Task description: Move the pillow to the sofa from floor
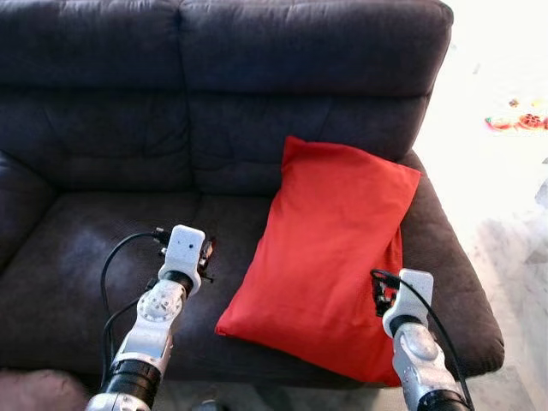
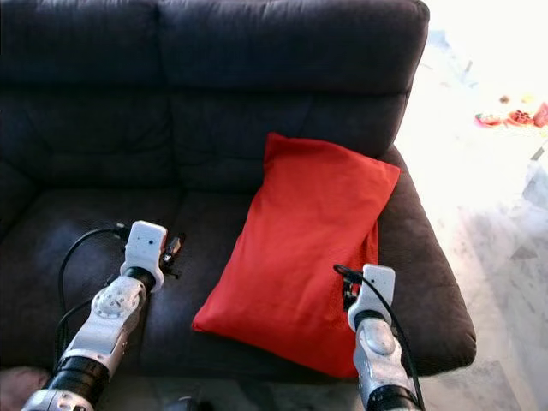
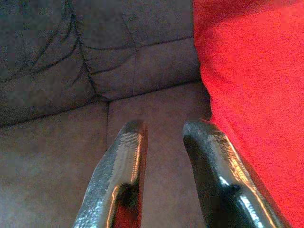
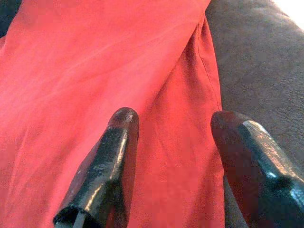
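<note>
Leaning on dark sofa (image 1: 103, 163): red pillow (image 1: 330, 248).

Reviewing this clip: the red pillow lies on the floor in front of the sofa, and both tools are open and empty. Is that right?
Not quite. The pillow is already on the sofa, lying on the seat with its top edge propped against the backrest, as the left eye view shows. The rest stands: the left tool and right tool are open and hold nothing.
</note>
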### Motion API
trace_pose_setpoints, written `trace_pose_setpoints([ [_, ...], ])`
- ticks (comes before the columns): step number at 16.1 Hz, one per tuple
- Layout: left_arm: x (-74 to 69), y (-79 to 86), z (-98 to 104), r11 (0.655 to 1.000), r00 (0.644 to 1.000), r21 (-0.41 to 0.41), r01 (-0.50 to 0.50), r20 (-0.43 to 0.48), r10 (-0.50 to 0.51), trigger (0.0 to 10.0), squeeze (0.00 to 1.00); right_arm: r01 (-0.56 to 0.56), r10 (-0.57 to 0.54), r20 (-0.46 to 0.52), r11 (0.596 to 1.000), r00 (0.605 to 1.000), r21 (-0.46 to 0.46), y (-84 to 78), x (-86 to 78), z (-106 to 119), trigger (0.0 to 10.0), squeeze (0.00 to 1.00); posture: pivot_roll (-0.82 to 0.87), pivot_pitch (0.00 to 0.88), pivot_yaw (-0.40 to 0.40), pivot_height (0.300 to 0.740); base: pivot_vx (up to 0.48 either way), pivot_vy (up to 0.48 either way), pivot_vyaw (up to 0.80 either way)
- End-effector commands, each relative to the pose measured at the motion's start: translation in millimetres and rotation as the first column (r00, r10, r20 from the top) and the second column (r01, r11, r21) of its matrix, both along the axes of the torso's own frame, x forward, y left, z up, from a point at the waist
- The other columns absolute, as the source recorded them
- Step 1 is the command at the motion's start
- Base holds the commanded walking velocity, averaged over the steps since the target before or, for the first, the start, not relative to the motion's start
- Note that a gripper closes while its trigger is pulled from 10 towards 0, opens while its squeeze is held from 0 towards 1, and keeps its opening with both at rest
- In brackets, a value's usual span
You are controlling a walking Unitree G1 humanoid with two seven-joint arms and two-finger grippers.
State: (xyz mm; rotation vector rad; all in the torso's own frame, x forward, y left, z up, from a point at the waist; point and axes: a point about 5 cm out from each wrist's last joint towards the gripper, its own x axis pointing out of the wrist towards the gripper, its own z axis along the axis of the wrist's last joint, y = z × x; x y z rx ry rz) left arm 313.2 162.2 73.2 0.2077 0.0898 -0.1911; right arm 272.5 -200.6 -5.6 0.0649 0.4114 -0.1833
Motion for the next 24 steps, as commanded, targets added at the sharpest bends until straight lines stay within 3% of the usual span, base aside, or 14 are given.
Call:
trace_pose_setpoints([
  [1,-1.8,2.7,-4,1.000,1.000,0.005,-0.009,-0.013,0.010,10.0,0.00,-0.004,0.004,-0.004,1.000,1.000,-0.019,0.5,-0.3,0,10.0,0.00,0.05,0.070,-0.023,0.676,0.000,0.000,0.00],
  [6,-1.2,3.7,-3,1.000,1.000,0.006,-0.009,-0.013,0.010,10.0,0.00,0.014,-0.014,-0.028,1.000,1.000,-0.012,-0.7,-2.3,-3,10.0,0.00,0.05,0.067,-0.020,0.676,0.000,0.000,0.00],
  [9,-0.9,3.4,-3,1.000,1.000,0.005,-0.006,-0.016,0.007,10.0,0.00,0.031,-0.031,0.017,1.000,0.999,0.001,-0.3,-1.7,0,10.0,0.00,0.05,0.063,-0.018,0.657,0.000,0.000,0.00],
  [13,0.1,3.5,-3,1.000,1.000,0.008,-0.003,-0.018,0.003,10.0,0.00,-0.010,0.008,-0.095,1.000,0.995,-0.027,3.4,-6.5,-11,10.0,0.00,0.05,0.062,-0.018,0.657,0.000,0.000,0.00],
  [16,0.6,4.5,-4,1.000,1.000,0.013,0.005,-0.029,-0.005,10.0,0.00,-0.026,0.035,-0.247,0.999,0.968,0.040,11.7,-17.1,-28,10.0,0.00,0.05,0.059,-0.011,0.657,0.000,0.000,0.00],
  [20,1.4,5.2,-3,1.000,1.000,0.015,0.013,-0.029,-0.013,10.0,0.00,0.008,0.003,-0.179,0.998,0.984,0.066,14.1,-10.2,-21,10.0,0.00,0.05,0.056,0.003,0.657,0.000,0.000,0.00],
  [24,4.4,7.3,0,1.000,1.000,0.020,0.015,-0.024,-0.015,10.0,0.00,0.002,0.013,-0.183,0.997,0.983,0.079,17.1,-6.4,-20,10.0,0.00,0.06,0.060,0.015,0.657,0.000,0.000,0.00],
])
